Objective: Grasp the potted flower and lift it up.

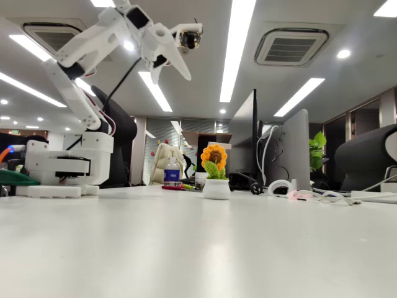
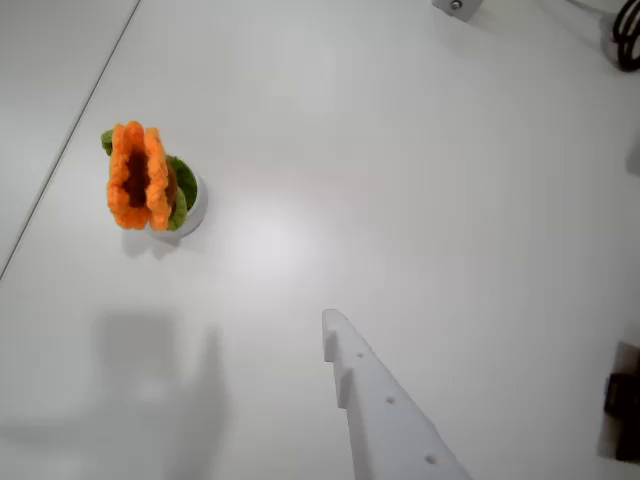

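High above the table point(image 1: 198, 248), the gripper point(image 1: 166, 62) hangs with its two white fingers parted fully and nothing between them, pointing down and to the right in the fixed view. In the wrist view one finger point(image 2: 385, 410) runs up from the lower edge towards the middle, over bare tabletop.

Taking the potted flower point(image 1: 216, 172) as the landmark: in the fixed view the gripper sits well above it and off to its left, with the arm's base point(image 1: 62, 164) further left again at table level. In the wrist view the potted flower point(image 2: 150, 190) lies up and to the left of the fingertip, well apart from it, so the jaws are not yet lined up over it.

It stands upright on the table, the white pot at the bottom, green leaves above it and the orange head on top, so its long axis is vertical. From the wrist camera the flower head appears nearly edge-on, hiding most of the pot. The coming move probably needs the gripper to travel towards the flower and descend a long way to reach pot height.

Behind the flower stand a small bottle point(image 1: 172, 171), to its left, and monitors point(image 1: 279, 152), to its right.
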Tool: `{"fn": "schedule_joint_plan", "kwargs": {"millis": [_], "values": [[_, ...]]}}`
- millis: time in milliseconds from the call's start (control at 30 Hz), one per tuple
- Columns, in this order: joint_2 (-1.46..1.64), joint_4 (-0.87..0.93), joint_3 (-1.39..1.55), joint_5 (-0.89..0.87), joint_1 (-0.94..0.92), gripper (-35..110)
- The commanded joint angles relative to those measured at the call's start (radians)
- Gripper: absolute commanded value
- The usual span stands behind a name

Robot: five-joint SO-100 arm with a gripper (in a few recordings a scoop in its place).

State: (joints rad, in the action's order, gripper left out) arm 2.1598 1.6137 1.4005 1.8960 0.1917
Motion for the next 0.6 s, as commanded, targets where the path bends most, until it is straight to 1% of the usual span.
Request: {"fn": "schedule_joint_plan", "kwargs": {"millis": [0, 267, 567], "values": [[-0.031, -0.044, -0.011, 0.015, 0.028, 86], [-0.126, -0.083, -0.002, 0.021, 0.066, 86], [-0.252, -0.164, 0.026, 0.017, 0.064, 86]]}}
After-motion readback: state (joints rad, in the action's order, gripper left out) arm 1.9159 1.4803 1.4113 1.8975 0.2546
